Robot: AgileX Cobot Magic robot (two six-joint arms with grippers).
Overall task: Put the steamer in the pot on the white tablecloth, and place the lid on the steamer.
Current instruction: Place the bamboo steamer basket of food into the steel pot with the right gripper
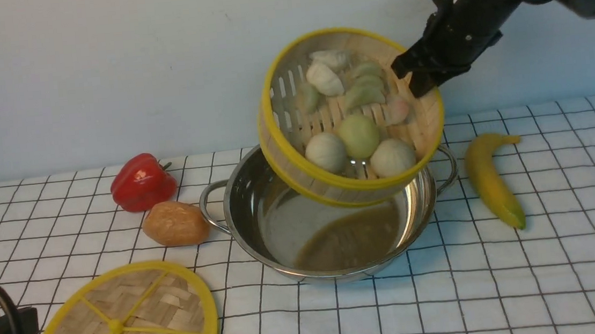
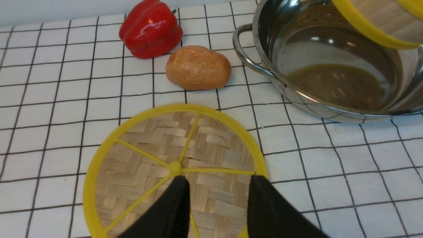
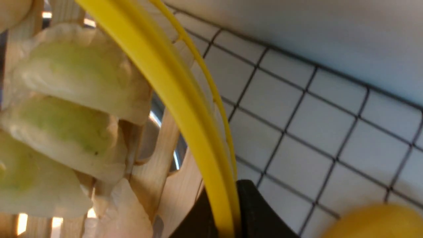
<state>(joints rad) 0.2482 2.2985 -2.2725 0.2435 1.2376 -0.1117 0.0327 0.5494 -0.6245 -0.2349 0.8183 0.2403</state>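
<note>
The steamer (image 1: 298, 176), a yellow-rimmed bamboo basket of dumplings and buns, hangs tilted over the back of the pot (image 1: 248, 193), its open side facing me. My right gripper (image 1: 419, 78) is shut on its far right rim (image 3: 185, 99), one black finger (image 3: 261, 215) on either side. The shiny pot stands on the white tablecloth (image 1: 502, 289) and holds nothing. Near the front left lies the flat woven lid (image 1: 128, 321). My left gripper (image 2: 218, 185) hovers open well above the lid (image 2: 172, 155), holding nothing.
A red pepper (image 1: 142, 181) and a brown potato (image 1: 176, 223) lie left of the pot, behind the lid. A banana (image 1: 490, 180) lies right of the pot. A pale wall closes off the back.
</note>
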